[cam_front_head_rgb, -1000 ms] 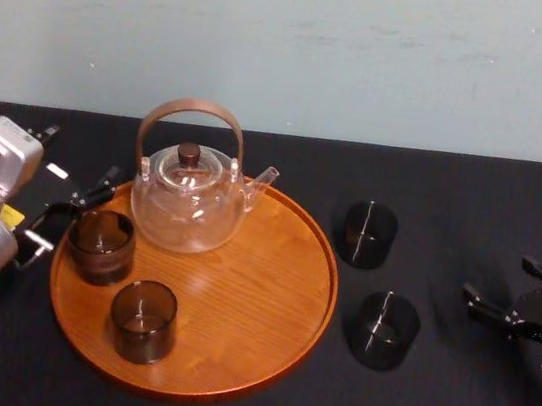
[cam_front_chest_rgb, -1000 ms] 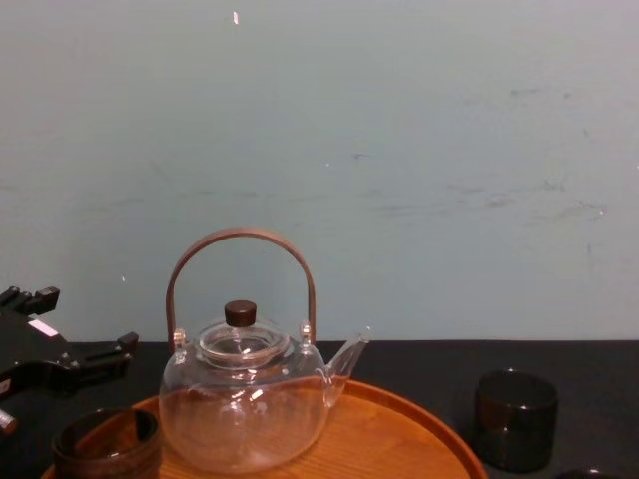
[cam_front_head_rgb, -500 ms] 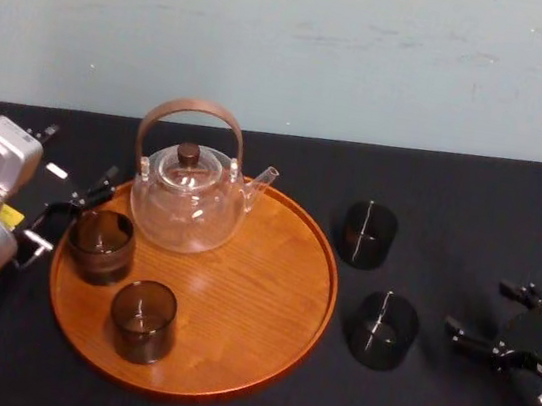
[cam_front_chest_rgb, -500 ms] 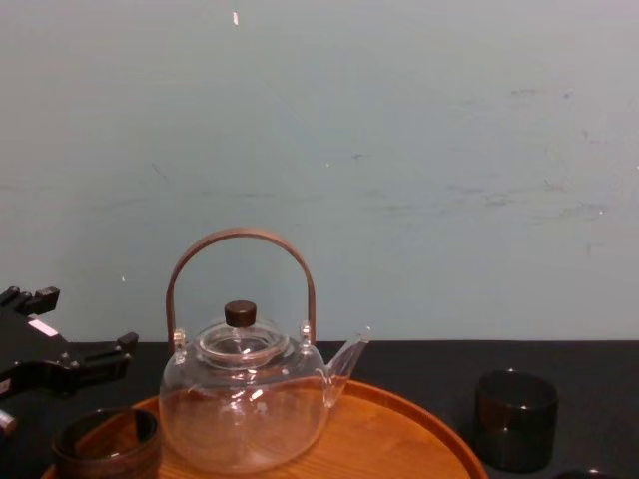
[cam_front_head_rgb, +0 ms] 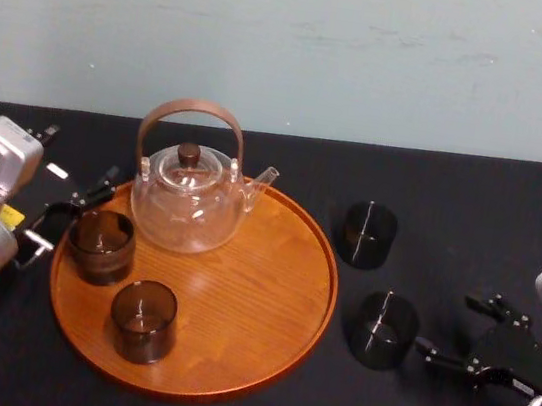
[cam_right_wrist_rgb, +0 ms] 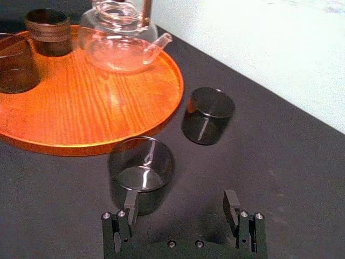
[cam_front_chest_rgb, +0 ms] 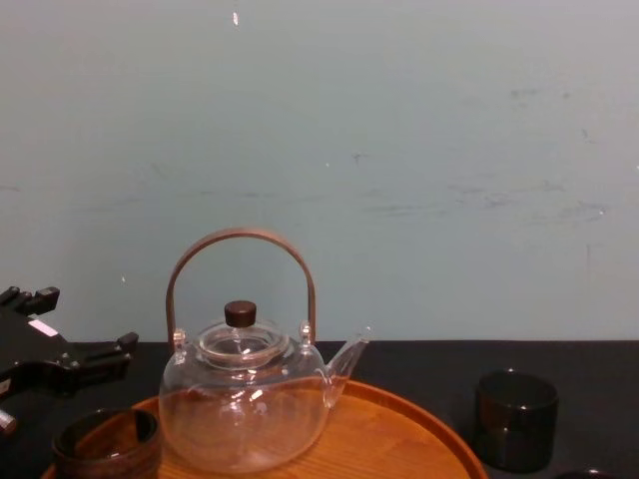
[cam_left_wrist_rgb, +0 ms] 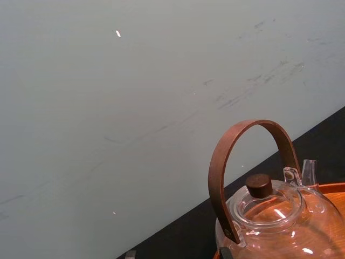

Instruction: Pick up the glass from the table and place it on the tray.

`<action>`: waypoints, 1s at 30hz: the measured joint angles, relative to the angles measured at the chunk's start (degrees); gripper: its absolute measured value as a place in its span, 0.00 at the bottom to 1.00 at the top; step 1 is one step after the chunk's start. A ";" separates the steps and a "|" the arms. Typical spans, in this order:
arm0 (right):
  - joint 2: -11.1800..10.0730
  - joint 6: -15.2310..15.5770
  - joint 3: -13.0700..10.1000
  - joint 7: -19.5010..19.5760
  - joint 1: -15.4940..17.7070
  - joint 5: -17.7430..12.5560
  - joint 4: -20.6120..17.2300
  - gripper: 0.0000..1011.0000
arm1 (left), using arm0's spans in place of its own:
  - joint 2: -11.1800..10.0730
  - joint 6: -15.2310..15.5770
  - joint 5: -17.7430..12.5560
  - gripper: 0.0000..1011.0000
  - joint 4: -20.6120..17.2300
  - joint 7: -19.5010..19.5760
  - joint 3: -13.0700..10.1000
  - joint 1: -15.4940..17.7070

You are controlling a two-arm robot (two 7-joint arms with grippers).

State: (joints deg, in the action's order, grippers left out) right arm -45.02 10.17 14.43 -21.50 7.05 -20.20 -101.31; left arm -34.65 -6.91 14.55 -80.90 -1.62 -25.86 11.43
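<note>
Two dark smoked glasses stand on the black table right of the tray: the nearer glass (cam_front_head_rgb: 383, 330) (cam_right_wrist_rgb: 141, 175) and the farther glass (cam_front_head_rgb: 367, 235) (cam_right_wrist_rgb: 207, 116) (cam_front_chest_rgb: 514, 419). The round orange-brown wooden tray (cam_front_head_rgb: 257, 302) (cam_right_wrist_rgb: 81, 108) (cam_front_chest_rgb: 399, 439) carries a glass teapot (cam_front_head_rgb: 189, 197) and two more glasses. My right gripper (cam_front_head_rgb: 445, 327) (cam_right_wrist_rgb: 180, 208) is open and low over the table, just right of the nearer glass. In the right wrist view one fingertip is close beside that glass and nothing lies between the fingers. My left gripper (cam_front_head_rgb: 73, 214) (cam_front_chest_rgb: 70, 364) stands open at the tray's left edge.
On the tray, a glass in a brown sleeve (cam_front_head_rgb: 100, 245) stands at the left and a plain dark glass (cam_front_head_rgb: 142, 319) nearer the front. The teapot's tall brown handle (cam_front_chest_rgb: 240, 249) (cam_left_wrist_rgb: 253, 140) rises at the tray's back. A pale wall closes off the far side.
My right gripper has moved left across the table, closing in on the nearer glass, still open. The left arm, the tray and the glasses have not moved.
</note>
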 joint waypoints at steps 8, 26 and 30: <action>1.12 0.46 0.31 -1.65 0.20 0.83 -0.30 0.99 | 0.00 0.00 0.00 0.99 0.00 0.00 0.00 0.00; 3.21 1.97 0.77 -5.08 0.28 0.76 -0.45 0.99 | 0.00 0.00 0.00 0.99 0.00 0.00 0.00 0.00; 3.77 2.73 0.77 -5.29 -0.22 -0.19 -0.05 0.99 | 0.00 0.00 0.00 0.99 0.00 0.00 0.00 0.00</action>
State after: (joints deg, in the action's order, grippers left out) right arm -41.26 12.90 15.20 -26.79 6.83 -20.39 -101.35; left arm -34.65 -6.91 14.55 -80.90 -1.62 -25.86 11.43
